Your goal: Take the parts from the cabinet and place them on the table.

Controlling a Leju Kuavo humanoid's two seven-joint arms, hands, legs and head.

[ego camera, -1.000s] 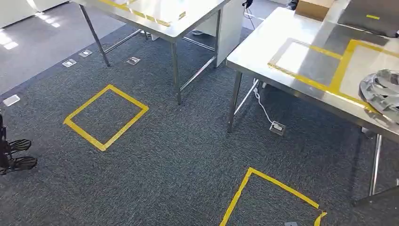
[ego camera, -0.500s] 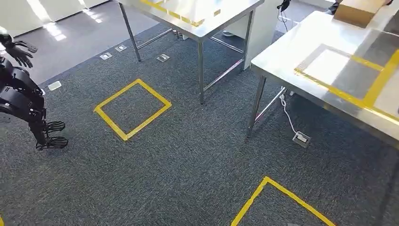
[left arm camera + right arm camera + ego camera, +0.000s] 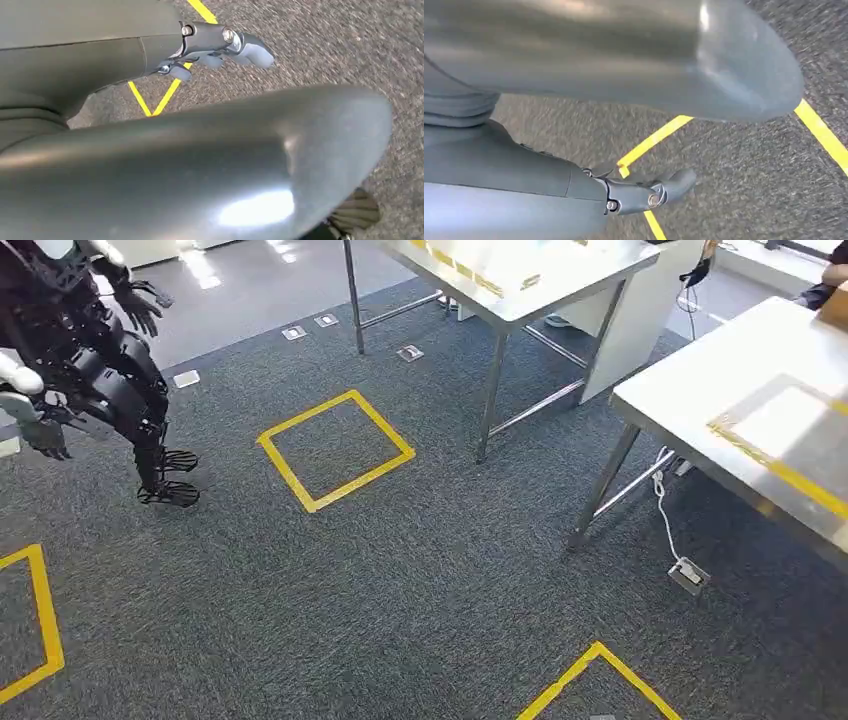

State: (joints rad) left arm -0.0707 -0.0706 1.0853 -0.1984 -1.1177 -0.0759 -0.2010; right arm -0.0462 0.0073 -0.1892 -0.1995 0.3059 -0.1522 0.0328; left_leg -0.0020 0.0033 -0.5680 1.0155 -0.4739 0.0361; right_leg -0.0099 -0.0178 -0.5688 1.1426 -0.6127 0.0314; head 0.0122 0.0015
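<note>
My left hand hangs over the grey carpet, its thick thumb large in the left wrist view and its dark fingers stretched out with nothing in them. My right hand hangs the same way, fingers extended above a yellow tape line, holding nothing. A steel table with yellow tape marks stands at the right of the head view. A second steel table stands behind it, at the top middle.
A black humanoid robot stands on the carpet at the far left. A yellow tape square marks the floor in the middle. A white cable runs to a socket box under the right table. Floor sockets lie near the far table.
The camera has swung left, so the whole scene has slid right. The black robot has come into view at the left and the grey part on the right table has left the picture.
</note>
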